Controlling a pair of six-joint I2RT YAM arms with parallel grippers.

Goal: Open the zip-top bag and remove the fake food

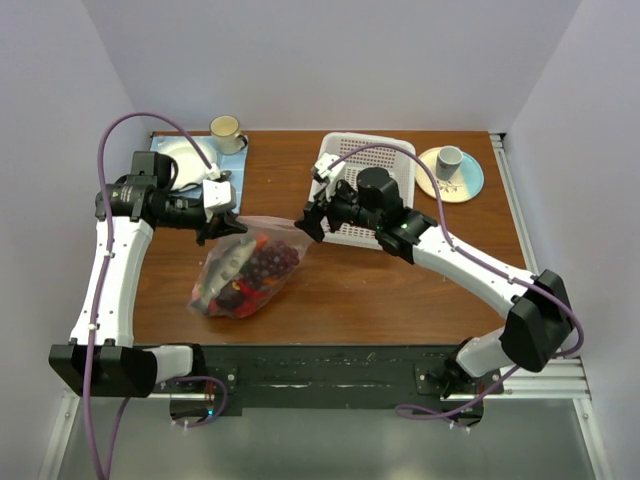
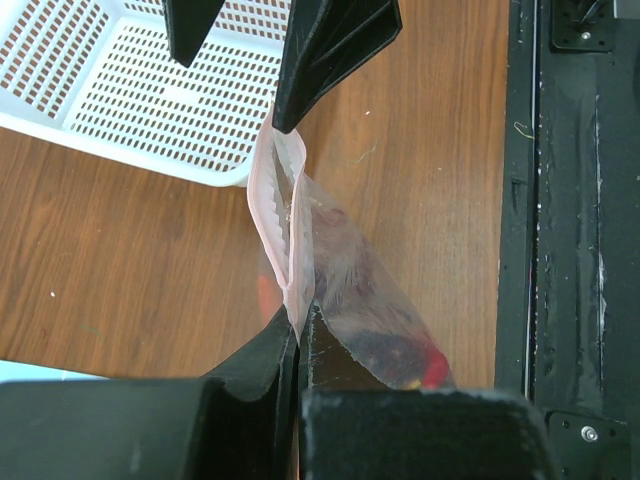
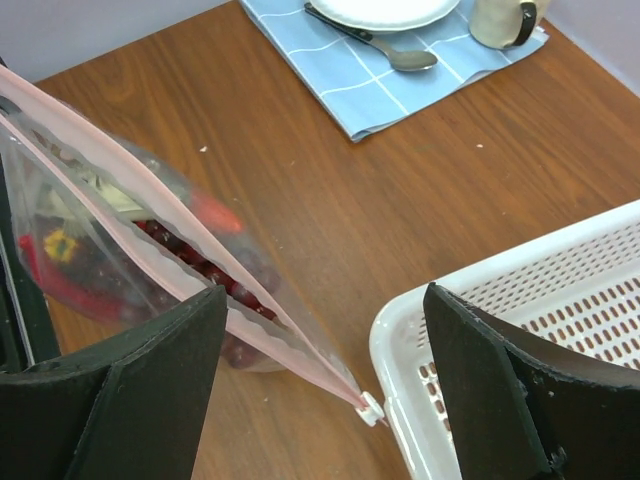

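Left hand (image 2: 298, 318) is clamped on one end of the zip-top bag (image 1: 250, 270), whose belly of fake food (image 1: 262, 265) rests on the counter (image 1: 400, 290) just left of the white perforated basket (image 3: 395, 325). The bag's pink zip strip (image 2: 268, 205) runs from that grip straight toward the basket's near corner. There the slider (image 3: 371, 406) sits ungripped between the wide-apart jaws of the right hand (image 3: 322, 300), which looks the nearer one to take it.

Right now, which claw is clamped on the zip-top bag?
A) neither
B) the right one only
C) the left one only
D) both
C: the left claw is pinched shut on the pink zip strip of the zip-top bag, while the right claw stands wide open at the strip's other end.
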